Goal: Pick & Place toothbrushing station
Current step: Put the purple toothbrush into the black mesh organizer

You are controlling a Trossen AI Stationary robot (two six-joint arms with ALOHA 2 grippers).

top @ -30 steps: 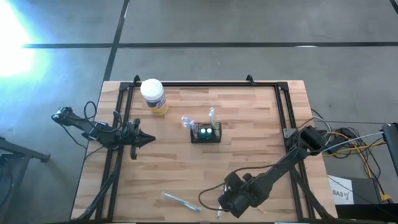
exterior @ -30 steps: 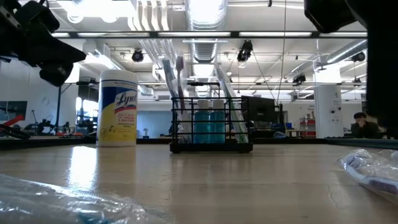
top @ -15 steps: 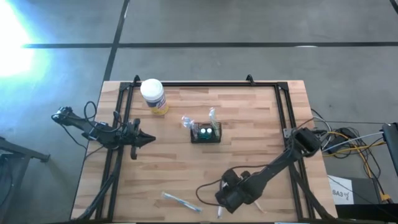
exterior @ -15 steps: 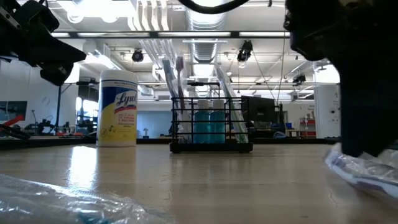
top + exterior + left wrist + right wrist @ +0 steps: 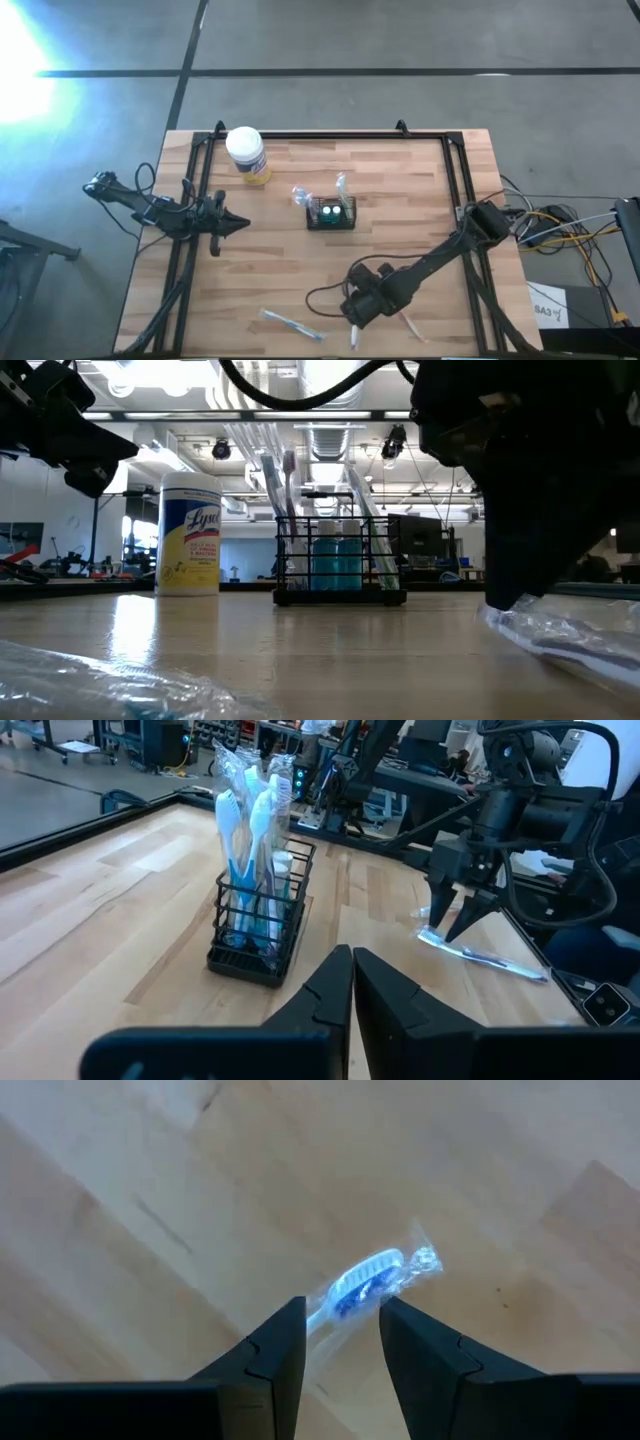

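The toothbrushing station (image 5: pixel 331 213) is a small black wire holder with wrapped toothbrushes standing in it, resting on its base at the table's middle; it also shows in the low view (image 5: pixel 340 555) and the left wrist view (image 5: pixel 258 910). My left gripper (image 5: pixel 238 225) is shut and empty, left of the station. My right gripper (image 5: pixel 350 318) is open near the front edge, pointing down over a wrapped toothbrush (image 5: pixel 365 1285) lying flat on the table. Its fingers (image 5: pixel 275 1345) stand on either side of the brush, just behind the head. My right gripper comes from above with its open fingers (image 5: pixel 420 1345) across the wrapped toothbrush's neck (image 5: pixel 330 1312). The brush lies flat on the table. I cannot tell whether a finger touches the wrapper.
A white-lidded yellow jar (image 5: pixel 246 153) stands at the far left. A second wrapped toothbrush (image 5: pixel 290 323) lies near the front edge, left of my right gripper, and a third (image 5: pixel 410 325) lies right of it. A black frame (image 5: pixel 330 134) runs along the table's edges.
My right gripper has gone toward the table's far edge and down, coming over the wrapped toothbrush near the front. In the low view the wrapper's end now lies farther left than before.
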